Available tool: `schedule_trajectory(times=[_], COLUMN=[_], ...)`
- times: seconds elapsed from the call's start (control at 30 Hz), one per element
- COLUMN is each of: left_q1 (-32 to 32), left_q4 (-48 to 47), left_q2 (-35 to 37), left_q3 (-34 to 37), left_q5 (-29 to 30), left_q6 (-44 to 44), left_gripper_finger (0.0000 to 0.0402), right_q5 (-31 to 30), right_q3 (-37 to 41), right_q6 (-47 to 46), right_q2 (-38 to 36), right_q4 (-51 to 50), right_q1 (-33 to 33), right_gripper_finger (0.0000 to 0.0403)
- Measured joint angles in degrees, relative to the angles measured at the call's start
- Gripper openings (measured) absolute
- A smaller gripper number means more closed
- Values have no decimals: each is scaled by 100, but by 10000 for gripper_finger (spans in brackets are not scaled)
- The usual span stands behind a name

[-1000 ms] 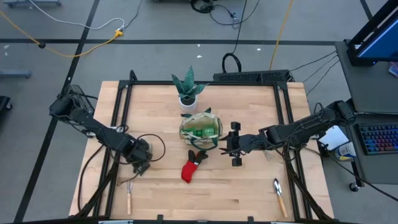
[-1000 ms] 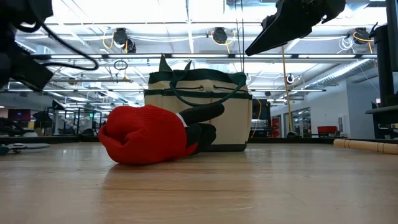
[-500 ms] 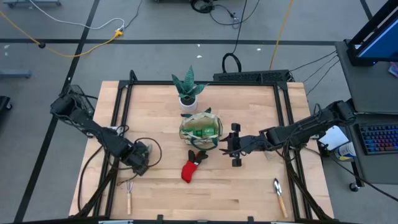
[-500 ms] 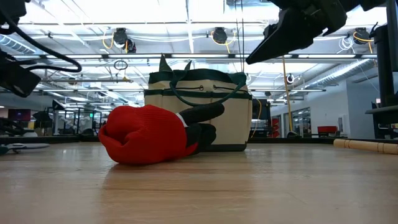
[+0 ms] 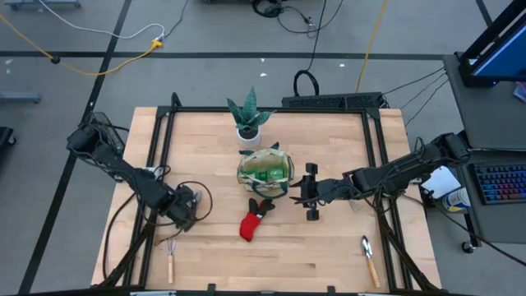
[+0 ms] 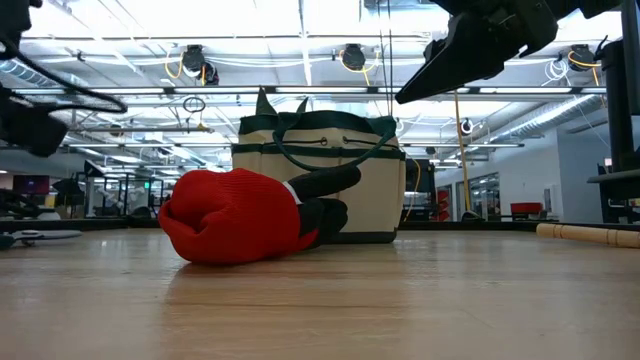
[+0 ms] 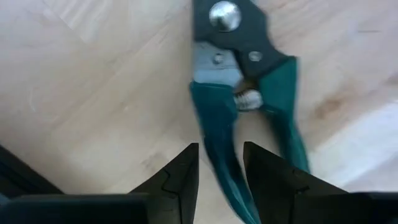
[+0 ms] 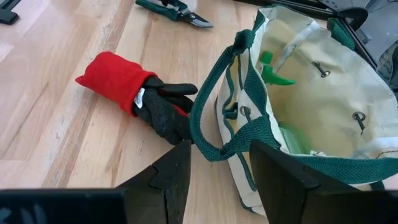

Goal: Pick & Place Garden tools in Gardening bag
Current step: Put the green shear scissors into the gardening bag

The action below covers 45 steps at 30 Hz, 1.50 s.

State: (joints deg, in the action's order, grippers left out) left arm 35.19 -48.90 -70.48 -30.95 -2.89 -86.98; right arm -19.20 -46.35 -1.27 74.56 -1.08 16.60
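Wooden tabletop, lower centre of the left wrist view: left gripper (image 7: 221, 171) (empty, slightly parted) should straddle one pruning shears (image 7: 239, 93) handle squarely before closing.

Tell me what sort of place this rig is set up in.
Probably a robotics lab or workshop in a large industrial hall. The wooden table stands on a grey floor strewn with cables, a keyboard sits at a workstation beside it, and the low view shows ceiling light rows above an open hall.
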Motion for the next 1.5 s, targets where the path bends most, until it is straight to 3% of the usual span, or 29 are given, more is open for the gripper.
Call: schedule_trajectory(times=[0.2, 0.4, 0.63, 0.77, 0.93, 1.13, 1.5], left_q1=[168, 250, 256, 218, 44, -293, -1052], left_q4=[723, 563, 547, 518, 324, 260, 303], left_q2=[44, 7, 7, -2, -15, -17, -9], left_q3=[487, 386, 378, 250, -252, -1119, -2380], left_q5=[-81, 70, 286, 545, 1642, 2865, 4043], left_q6=[-311, -92, 64, 270, 581, 1934, 4449], left_gripper_finger=[131, 129, 56, 53, 53, 59, 59], right_q5=[4, 4, -2, -2, -4, -9, -11], right_q3=[0, 0, 0, 0, 0, 0, -1], right_q6=[-104, -78, 47, 47, 56, 87, 58], right_q2=[-2, -2, -2, -2, -2, -2, -2], right_q4=[-34, -48, -44, -44, -41, -26, -57], right_q1=[0, 0, 0, 0, 0, 0, 0], right_gripper_finger=[155, 155, 155, 155, 155, 155, 155])
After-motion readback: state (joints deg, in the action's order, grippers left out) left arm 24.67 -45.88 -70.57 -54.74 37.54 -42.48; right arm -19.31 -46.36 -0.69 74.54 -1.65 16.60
